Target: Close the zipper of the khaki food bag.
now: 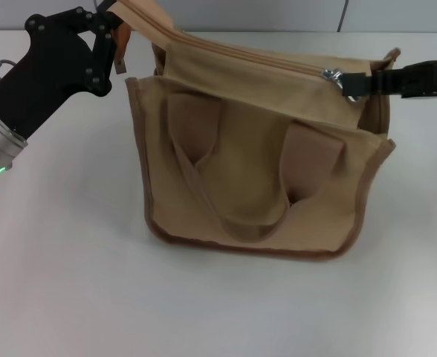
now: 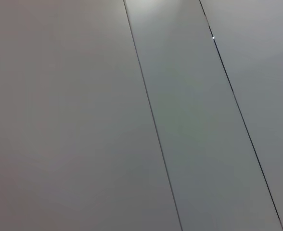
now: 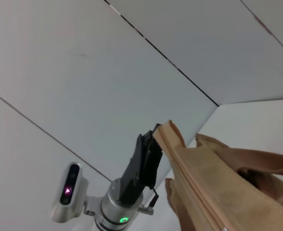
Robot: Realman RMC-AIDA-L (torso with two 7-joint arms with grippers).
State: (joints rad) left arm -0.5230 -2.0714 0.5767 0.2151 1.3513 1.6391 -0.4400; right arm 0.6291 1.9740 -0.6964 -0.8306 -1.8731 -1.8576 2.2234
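The bag (image 1: pixel 256 178) stands on the table (image 1: pixel 62 282). The left gripper (image 1: pixel 118 33) pinches the raised end of the bag's top edge. From there the zipper (image 1: pixel 248 53) runs away to the right gripper (image 1: pixel 356 84), which is pressed together on the silver pull tab (image 1: pixel 345 80) at the opposite end of the bag.

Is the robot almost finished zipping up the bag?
Nearly. The zipper looks shut along most of the khaki food bag, and its silver slider sits near the right end. The right gripper holds the pull tab while the left gripper pinches the bag's left corner. Only the last short stretch looks left.
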